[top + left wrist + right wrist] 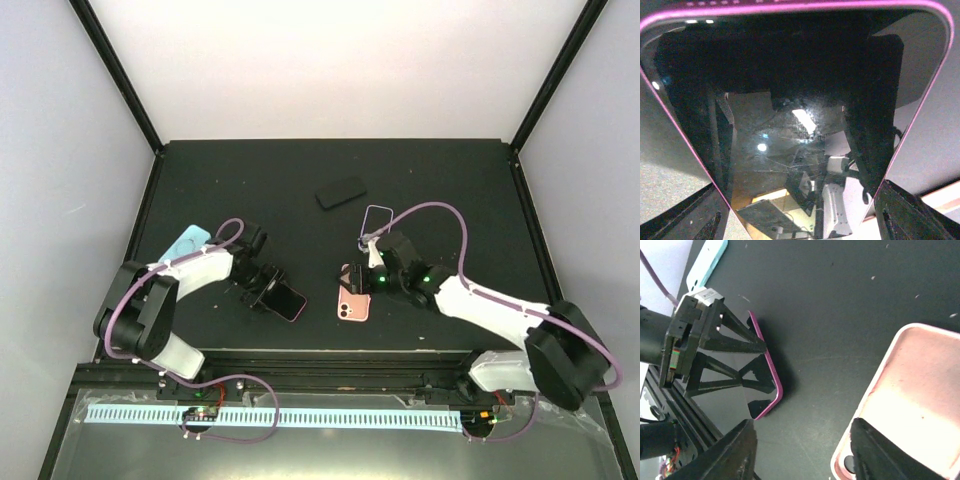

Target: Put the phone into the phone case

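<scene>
Overhead camera looks down on the whole table (250, 190); both wrist cameras sit close, sharing the phone (790, 125).

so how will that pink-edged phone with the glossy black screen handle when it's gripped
Probably stiff: the pink-edged phone with the glossy black screen shows a flat, straight outline in the left gripper. Likely slippery: its glass mirrors the room. Possibly fragile: glass covers the screen.
</scene>
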Robot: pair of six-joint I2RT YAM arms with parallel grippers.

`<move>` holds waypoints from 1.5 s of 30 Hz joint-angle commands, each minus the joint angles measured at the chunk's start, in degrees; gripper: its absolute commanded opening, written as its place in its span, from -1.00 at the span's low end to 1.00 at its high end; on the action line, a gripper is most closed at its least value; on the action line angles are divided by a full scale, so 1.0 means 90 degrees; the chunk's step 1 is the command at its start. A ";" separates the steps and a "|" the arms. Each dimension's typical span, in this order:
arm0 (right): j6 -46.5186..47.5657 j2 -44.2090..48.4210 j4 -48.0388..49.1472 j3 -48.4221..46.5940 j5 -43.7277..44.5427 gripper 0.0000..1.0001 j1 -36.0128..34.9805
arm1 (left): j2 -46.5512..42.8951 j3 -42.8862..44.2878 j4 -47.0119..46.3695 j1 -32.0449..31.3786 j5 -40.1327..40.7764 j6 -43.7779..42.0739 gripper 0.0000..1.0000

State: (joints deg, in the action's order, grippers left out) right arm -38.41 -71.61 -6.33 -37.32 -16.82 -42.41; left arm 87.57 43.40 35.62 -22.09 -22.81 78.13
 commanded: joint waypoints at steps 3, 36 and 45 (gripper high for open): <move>-0.0076 -0.0819 0.0435 -0.0472 -0.0677 -0.16 -0.0335 | -0.0079 -0.0482 -0.0468 -0.0277 -0.0139 -0.0423 0.47; -0.0438 -0.3100 0.1242 -0.1245 -0.1547 -0.24 -0.1068 | -0.0723 -0.1205 -0.1042 -0.0461 -0.0890 -0.0932 0.44; -0.0447 -0.3343 0.1038 -0.1389 -0.1442 -0.32 -0.1078 | -0.0800 -0.1284 -0.1120 -0.0474 -0.1005 -0.1045 0.44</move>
State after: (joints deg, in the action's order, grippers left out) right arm -42.39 -100.88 4.16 -48.29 -30.68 -51.55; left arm 79.83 33.78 25.47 -25.63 -31.81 70.39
